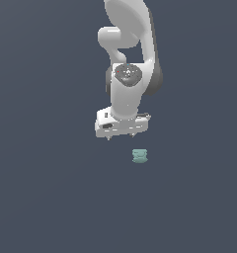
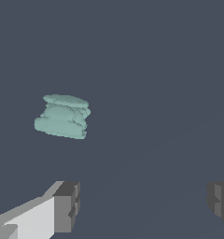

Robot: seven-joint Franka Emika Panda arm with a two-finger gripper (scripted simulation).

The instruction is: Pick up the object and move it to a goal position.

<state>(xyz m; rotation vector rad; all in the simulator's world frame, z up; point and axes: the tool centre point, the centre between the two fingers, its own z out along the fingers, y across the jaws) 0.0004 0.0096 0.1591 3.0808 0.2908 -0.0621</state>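
Note:
The object (image 1: 139, 156) is a small pale teal-green lump with ridged sides, resting on the dark grey floor. In the wrist view the object (image 2: 62, 116) lies apart from both fingers, outside the gap between them. My gripper (image 1: 121, 138) hangs from the white arm, a little above the object and toward the exterior view's left of it. Its two grey fingertips (image 2: 67, 205) stand wide apart with nothing between them, so my gripper (image 2: 144, 205) is open.
The white arm (image 1: 128, 59) rises behind the gripper toward the top of the exterior view. A plain dark grey floor (image 1: 51, 197) surrounds the object on all sides.

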